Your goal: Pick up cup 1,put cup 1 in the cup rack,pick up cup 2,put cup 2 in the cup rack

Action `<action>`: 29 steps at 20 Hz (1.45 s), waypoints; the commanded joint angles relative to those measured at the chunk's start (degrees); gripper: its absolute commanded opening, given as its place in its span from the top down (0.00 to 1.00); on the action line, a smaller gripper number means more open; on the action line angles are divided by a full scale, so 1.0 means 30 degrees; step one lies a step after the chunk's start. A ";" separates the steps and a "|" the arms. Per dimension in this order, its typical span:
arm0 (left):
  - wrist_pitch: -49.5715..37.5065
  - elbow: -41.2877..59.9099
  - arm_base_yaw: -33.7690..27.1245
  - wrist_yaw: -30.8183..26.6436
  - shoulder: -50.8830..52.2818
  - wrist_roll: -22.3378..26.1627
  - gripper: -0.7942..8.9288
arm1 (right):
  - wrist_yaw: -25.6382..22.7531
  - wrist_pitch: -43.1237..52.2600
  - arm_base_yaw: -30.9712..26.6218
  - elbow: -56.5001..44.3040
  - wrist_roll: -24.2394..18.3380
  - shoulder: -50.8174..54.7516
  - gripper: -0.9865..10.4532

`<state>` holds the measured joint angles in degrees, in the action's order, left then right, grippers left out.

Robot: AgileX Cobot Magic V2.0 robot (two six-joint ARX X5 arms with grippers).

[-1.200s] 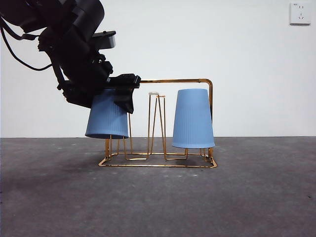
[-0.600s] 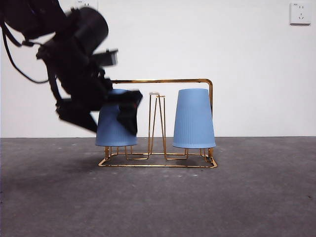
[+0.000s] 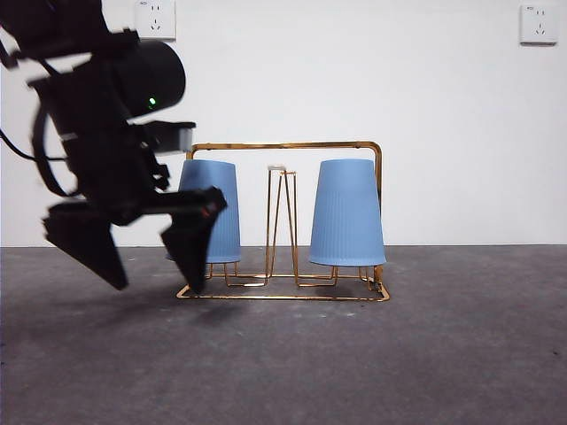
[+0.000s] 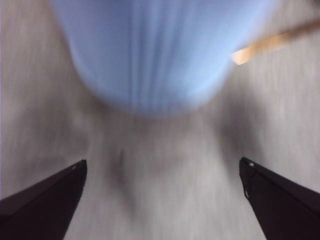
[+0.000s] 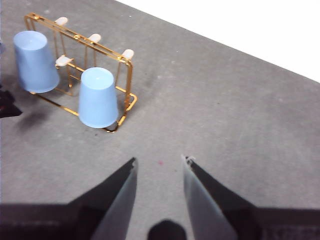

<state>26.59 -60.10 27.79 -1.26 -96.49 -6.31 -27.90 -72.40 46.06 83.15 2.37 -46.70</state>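
Observation:
The gold wire cup rack (image 3: 283, 146) stands mid-table. Two blue ribbed cups sit upside down on it: one on the left prongs (image 3: 213, 208), one on the right prongs (image 3: 347, 212). My left gripper (image 3: 155, 283) is open and empty, low beside the rack's left end, apart from the left cup. In the left wrist view that cup (image 4: 150, 50) is blurred ahead of the wide-apart jaws, with a rack wire (image 4: 270, 45) beside it. My right gripper (image 5: 159, 170) is mostly closed and empty, far from the rack (image 5: 128, 75); both cups (image 5: 35, 60) (image 5: 98, 97) show there.
A white wall runs behind the grey table (image 3: 443, 354), with sockets at the upper left (image 3: 155, 18) and upper right (image 3: 539, 24). The left arm's dark bulk (image 3: 97, 115) fills the left side of the front view.
The left gripper set the tilted left cup down onto the rack, opened and let go, then drew back down and to the left. The right cup and rack have not moved.

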 commanded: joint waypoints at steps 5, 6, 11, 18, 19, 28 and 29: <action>0.5610 0.0109 0.0882 0.3300 0.5115 0.0175 0.53 | 0.3461 -0.0386 0.0015 -0.0168 0.0692 -0.0131 0.78; 0.6295 0.0109 0.1071 0.4255 0.6288 0.0175 0.60 | 0.4175 -0.0758 0.0015 -0.0168 0.0721 -0.0219 0.78; 0.7708 0.0109 0.2113 0.5712 1.2378 0.0160 0.93 | 0.7162 -0.2222 0.0015 -0.0168 0.0714 -0.1013 0.88; 0.8007 0.0109 0.2310 0.5705 1.7427 -0.0408 0.93 | 0.9508 -0.2222 0.0015 -0.0168 0.0714 -0.2018 0.92; 0.8160 0.0109 0.2302 0.5705 1.7690 -0.0408 0.93 | 0.9770 -0.2222 0.0022 -0.0168 0.0714 -0.2113 0.92; 0.8247 0.0102 0.2302 0.5705 1.7748 -0.0393 0.92 | 0.9704 -0.2222 0.0015 -0.0168 0.1086 -0.2149 0.91; 0.8247 0.0102 0.2302 0.5705 1.7741 -0.0393 0.92 | 0.9442 -0.2222 0.0015 -0.0168 0.1086 -0.2200 0.91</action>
<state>51.83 -60.10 34.57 15.66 -43.42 -7.20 0.56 -77.71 46.06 83.09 4.97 -53.28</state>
